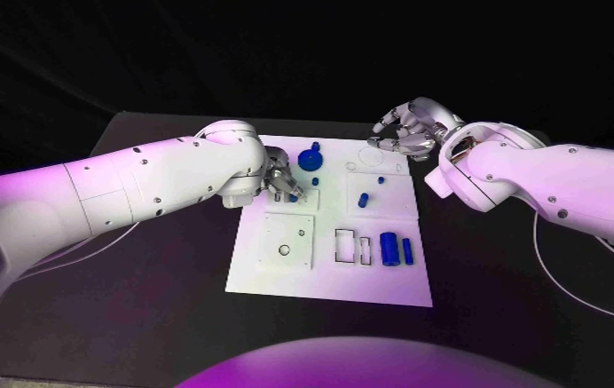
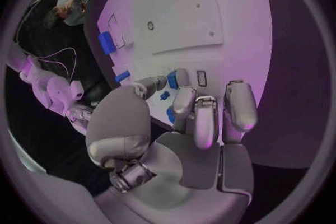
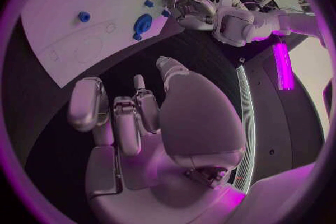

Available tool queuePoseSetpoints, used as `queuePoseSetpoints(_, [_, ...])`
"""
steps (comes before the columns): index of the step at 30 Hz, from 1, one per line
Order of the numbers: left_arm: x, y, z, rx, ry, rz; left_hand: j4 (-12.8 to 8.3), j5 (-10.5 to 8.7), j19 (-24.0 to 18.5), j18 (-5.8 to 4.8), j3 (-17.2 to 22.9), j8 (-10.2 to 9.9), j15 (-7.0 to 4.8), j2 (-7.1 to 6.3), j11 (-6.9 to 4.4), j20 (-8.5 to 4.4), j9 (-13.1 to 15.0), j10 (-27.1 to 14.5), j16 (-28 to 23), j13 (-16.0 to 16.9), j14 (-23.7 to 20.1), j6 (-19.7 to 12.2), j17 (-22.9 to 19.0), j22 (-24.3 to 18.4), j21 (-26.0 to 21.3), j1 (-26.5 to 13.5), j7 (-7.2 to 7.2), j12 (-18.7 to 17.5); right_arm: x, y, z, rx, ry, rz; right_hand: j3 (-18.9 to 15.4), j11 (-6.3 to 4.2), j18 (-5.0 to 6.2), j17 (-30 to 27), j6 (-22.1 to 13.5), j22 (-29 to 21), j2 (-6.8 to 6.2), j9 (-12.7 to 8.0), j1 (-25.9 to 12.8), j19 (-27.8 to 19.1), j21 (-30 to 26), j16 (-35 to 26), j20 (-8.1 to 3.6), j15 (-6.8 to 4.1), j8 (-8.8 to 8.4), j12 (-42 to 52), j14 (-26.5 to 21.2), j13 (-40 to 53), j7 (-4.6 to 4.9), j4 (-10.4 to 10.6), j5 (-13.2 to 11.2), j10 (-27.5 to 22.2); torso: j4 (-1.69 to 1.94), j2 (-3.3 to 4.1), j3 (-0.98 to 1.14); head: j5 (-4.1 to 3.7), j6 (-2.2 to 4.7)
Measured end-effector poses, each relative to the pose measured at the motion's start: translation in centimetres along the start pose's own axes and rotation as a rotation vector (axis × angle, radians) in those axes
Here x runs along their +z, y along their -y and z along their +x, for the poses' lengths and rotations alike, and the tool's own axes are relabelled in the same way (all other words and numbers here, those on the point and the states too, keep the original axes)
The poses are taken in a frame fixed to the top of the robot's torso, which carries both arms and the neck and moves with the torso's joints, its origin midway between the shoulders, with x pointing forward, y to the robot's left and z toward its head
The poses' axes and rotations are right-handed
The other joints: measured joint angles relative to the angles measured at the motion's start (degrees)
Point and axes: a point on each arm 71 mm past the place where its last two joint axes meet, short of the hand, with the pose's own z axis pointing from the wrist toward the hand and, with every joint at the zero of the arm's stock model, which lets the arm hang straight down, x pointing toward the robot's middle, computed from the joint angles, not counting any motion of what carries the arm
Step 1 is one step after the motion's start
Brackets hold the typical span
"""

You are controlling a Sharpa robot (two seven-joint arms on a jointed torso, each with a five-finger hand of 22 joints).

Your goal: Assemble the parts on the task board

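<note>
The white task board (image 1: 384,277) lies in the middle of the table. My left hand (image 1: 277,182) is at its left edge, its fingertips (image 2: 183,99) curled down around a small blue part (image 1: 293,197), seen beside the thumb (image 2: 171,79). My right hand (image 1: 412,130) hovers over the board's far right corner, holding nothing, its fingers (image 3: 89,106) loosely bent and apart. A round blue knob (image 1: 311,157) stands near the far edge. Two blue cylinders (image 1: 397,249) lie side by side at the near right, and a blue peg (image 1: 364,199) stands upright mid-board.
Two tiny blue pieces (image 1: 316,180) (image 1: 381,178) sit on the far half of the board. A raised square plate with a ring mark (image 1: 287,241) and rectangular slots (image 1: 348,246) take up the near half. Black table (image 1: 153,317) surrounds the board.
</note>
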Motion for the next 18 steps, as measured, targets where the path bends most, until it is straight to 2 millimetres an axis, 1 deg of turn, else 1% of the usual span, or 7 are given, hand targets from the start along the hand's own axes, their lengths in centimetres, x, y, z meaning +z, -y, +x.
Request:
queuePoseSetpoints(1, [-0.01, -0.02, 0.00, -0.001, 0.000, -0.001, 0.41, 0.12, 0.00, 0.00, -0.68, -0.12, 0.00, 0.00, 0.08, 0.00, 0.00, 0.08, 0.00, 0.10, 0.00, 0.14, 0.00, 0.00, 0.00, 0.00, 0.14, 0.00, 0.00, 0.00, 0.00, 0.000, 0.000, 0.000, 0.00, 0.00, 0.00, 0.00, 0.00, 0.00, 0.00, 0.00, 0.00, 0.00, 0.00, 0.00, 0.00, 0.00, 0.00, 0.00, 0.00, 0.00, 0.00, 0.00, 0.00, 0.00, 0.00, 0.00, 0.00, -0.01, 0.01])
queuePoseSetpoints(3, [-0.02, -0.10, -0.01, -0.003, 0.002, -0.003, 1.17, 0.12, 0.14, 0.00, -1.44, -0.24, 0.00, 0.00, -0.12, -0.14, 0.00, 0.28, 0.00, 0.25, 0.00, 0.21, 0.00, 0.00, 0.00, 0.00, 0.21, 0.00, 0.00, 0.00, 0.00, 0.000, 0.000, 0.000, 0.00, 0.00, 0.00, 0.00, 0.00, 0.00, 0.00, 0.00, 0.00, 0.00, 0.00, 0.00, 0.00, 0.00, 0.00, 0.00, 0.00, 0.00, 0.00, 0.00, 0.00, 0.00, -0.01, 0.00, 0.00, -0.03, 0.03])
queuePoseSetpoints(7, [-0.10, -0.30, -0.05, -0.007, 0.008, -0.008, 1.79, 0.32, 0.20, 0.00, -2.05, -0.24, 0.00, 0.00, -0.12, -0.20, -0.01, 0.28, 0.00, 0.45, 0.00, 0.21, -0.01, 0.00, 0.00, 0.00, 0.21, 0.29, -0.02, 0.05, -0.03, 0.000, 0.001, 0.000, 0.00, 0.00, 0.00, 0.00, 0.00, 0.00, -0.23, 0.00, -0.23, 0.00, 0.00, 0.00, 0.00, 0.00, 0.00, 0.00, 0.00, 0.00, 0.00, 0.00, 0.00, 0.00, -0.03, -0.01, -0.01, -0.03, 0.08])
queuePoseSetpoints(12, [-0.22, -0.55, -0.11, -0.014, 0.014, -0.012, 2.03, 0.42, 0.20, 0.00, -2.61, -0.24, 0.00, 0.24, -0.12, -0.20, 0.03, 0.28, 0.00, 0.68, 0.00, 0.20, -0.01, 0.00, 0.00, 0.24, 0.21, 0.33, -0.02, 0.08, -0.05, 0.000, 0.001, 0.001, 0.00, 0.00, 0.00, -0.01, 0.00, 0.00, -0.23, 0.00, -0.23, 0.00, 0.00, 0.00, 0.00, 0.00, 0.00, 0.00, 0.00, 0.00, 0.00, 0.00, 0.00, 0.00, -0.02, -0.01, 0.02, -0.02, 0.09])
queuePoseSetpoints(15, [-0.40, -0.61, -0.24, -0.020, 0.020, -0.010, 2.36, 0.89, 0.20, 0.00, -2.94, -0.24, 0.00, 0.53, -0.11, -0.20, 0.14, 0.28, 0.00, 0.67, 0.00, 0.20, -0.01, 0.00, 0.00, 0.72, 0.21, 0.33, -0.02, 0.09, -0.04, 0.000, 0.001, 0.001, 0.00, 0.00, 0.00, -0.01, 0.00, 0.00, -0.23, 0.00, -0.23, 0.00, 0.00, 0.00, 0.00, 0.00, 0.00, 0.00, 0.00, -0.01, 0.00, 0.00, 0.00, 0.00, -0.01, -0.01, 0.02, -0.07, 0.15])
queuePoseSetpoints(17, [-0.57, -0.60, -0.41, -0.025, 0.024, -0.006, 2.50, 1.46, 0.20, 0.00, -3.09, -0.24, 0.00, 0.38, -0.11, -0.20, 0.21, 0.28, 0.00, 0.67, 0.00, 0.20, -0.01, -0.01, 0.00, 1.32, 0.22, 0.33, -0.03, 0.16, -0.04, 0.000, 0.001, 0.003, 0.00, 0.00, 0.00, -0.01, 0.00, 0.00, -0.23, 0.00, -0.23, 0.00, 0.00, 0.00, 0.00, 0.00, 0.00, 0.00, 0.00, -0.01, 0.00, 0.00, 0.00, 0.00, 0.00, -0.01, 0.02, -0.13, 0.24])
queuePoseSetpoints(18, [-0.68, -0.59, -0.53, -0.028, 0.027, -0.003, 2.51, 1.57, 0.20, 0.00, -3.41, -0.24, 0.01, 0.62, -0.11, -0.20, 0.23, 0.27, 0.00, 0.67, 0.00, 0.20, -0.01, 0.00, 0.00, 1.53, 0.22, 0.33, -0.03, 0.21, -0.05, 0.000, 0.001, 0.004, 0.00, 0.00, 0.00, -0.01, 0.00, 0.00, -0.23, 0.01, -0.23, 0.00, 0.00, 0.00, 0.00, 0.00, 0.00, 0.00, 0.00, -0.01, 0.00, 0.00, 0.00, 0.00, 0.03, -0.02, 0.01, -0.18, 0.30])
